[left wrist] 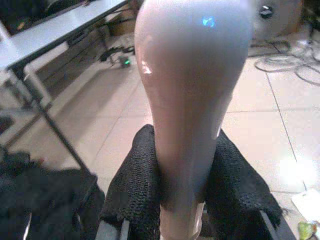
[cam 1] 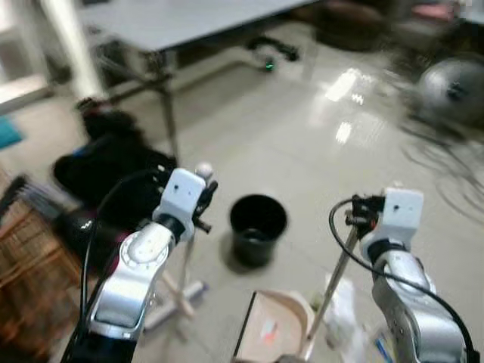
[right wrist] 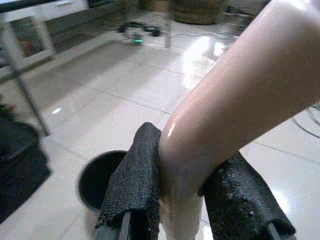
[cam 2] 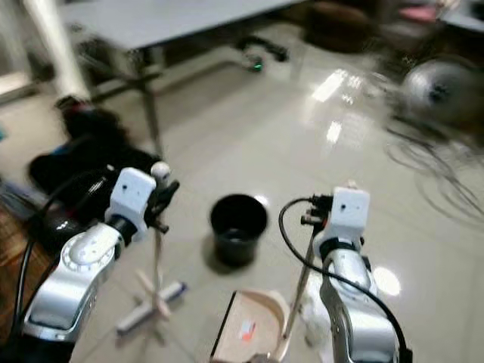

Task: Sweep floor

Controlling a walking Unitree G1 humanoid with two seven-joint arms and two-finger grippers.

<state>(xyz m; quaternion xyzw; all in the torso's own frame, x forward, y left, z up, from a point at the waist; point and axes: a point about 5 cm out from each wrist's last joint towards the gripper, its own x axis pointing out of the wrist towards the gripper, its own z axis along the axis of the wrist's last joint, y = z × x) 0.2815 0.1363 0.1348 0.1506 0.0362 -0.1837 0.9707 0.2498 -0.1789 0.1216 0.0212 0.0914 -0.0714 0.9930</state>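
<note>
Both arms raised, clamping broom [cam 2: 156, 249] and dustpan [cam 2: 253, 325].

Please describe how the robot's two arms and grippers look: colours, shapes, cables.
Both arms are silver, rounded metal segments. Each wrist carries a white boxy block, and a black cable loops from it. The left gripper and right gripper have black fingers with rough textured pads.

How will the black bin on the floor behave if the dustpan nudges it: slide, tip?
The black bin looks small, thin-walled and nearly empty, so probably light. On the glossy tile floor it would likely slide rather than resist. It appears about as tall as wide, so a high push might tip it.
</note>
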